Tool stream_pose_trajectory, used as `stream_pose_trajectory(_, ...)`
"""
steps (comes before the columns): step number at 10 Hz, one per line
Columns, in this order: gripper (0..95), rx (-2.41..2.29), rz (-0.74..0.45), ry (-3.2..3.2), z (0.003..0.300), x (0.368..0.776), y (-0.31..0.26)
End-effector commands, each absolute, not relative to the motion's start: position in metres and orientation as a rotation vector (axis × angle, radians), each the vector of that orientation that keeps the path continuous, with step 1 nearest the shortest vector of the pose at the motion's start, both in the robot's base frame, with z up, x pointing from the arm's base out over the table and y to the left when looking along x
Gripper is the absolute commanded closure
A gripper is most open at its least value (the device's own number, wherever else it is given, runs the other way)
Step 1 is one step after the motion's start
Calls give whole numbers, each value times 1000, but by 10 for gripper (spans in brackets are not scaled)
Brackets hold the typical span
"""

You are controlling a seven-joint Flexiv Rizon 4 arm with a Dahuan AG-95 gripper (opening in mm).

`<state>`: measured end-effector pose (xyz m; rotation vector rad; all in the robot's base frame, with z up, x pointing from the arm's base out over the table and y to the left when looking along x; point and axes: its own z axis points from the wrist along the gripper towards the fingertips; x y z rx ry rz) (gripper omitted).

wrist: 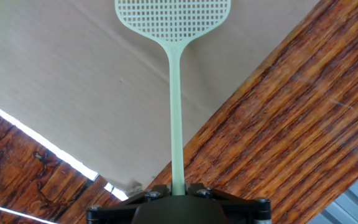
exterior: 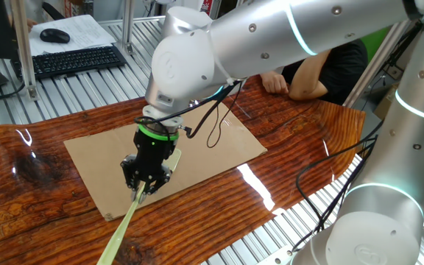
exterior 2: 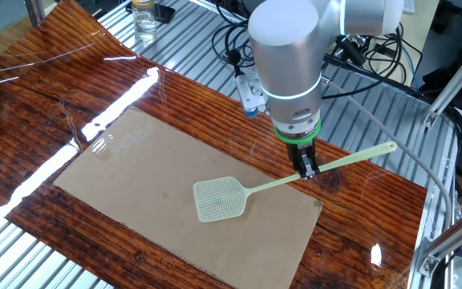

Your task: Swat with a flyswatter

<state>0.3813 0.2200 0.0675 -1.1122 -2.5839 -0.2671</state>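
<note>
The pale yellow-green flyswatter (exterior 2: 263, 186) is held over the cardboard sheet (exterior 2: 135, 181), its mesh head (exterior 2: 219, 198) low over the cardboard. In the hand view the handle (wrist: 177, 112) runs straight up from the jaws to the mesh head (wrist: 173, 18). My gripper (exterior 2: 308, 167) is shut on the handle partway along; the free end (exterior 2: 383, 148) sticks out past the table edge. In one fixed view the gripper (exterior: 146, 180) points down and the handle (exterior: 127, 221) runs toward the lower left; the mesh head is mostly hidden behind the hand.
The wooden table (exterior 2: 95, 80) carries the cardboard sheet (exterior: 160, 158). A person's arm (exterior: 300, 77) rests at the far edge. A keyboard (exterior: 72, 60) and a mouse (exterior: 54, 35) lie on a side desk. A jar (exterior 2: 143, 18) and cables (exterior 2: 239, 48) are beyond the table.
</note>
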Motion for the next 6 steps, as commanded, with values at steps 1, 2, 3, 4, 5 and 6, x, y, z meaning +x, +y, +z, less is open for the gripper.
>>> stream_pose_trajectory(1,760,-1117,-258,-2593,67,381,220)
stream_pose_trajectory(2,760,-1105,-263,-2598,68,381,220)
stream_pose_trajectory(3,570,-1097,-263,-2602,68,382,219)
stream_pose_trajectory(4,570,-1088,-264,-2606,68,382,219)
stream_pose_trajectory(5,570,-1063,-270,-2616,69,383,219)
stream_pose_trajectory(6,760,-1044,-271,-2629,71,383,219)
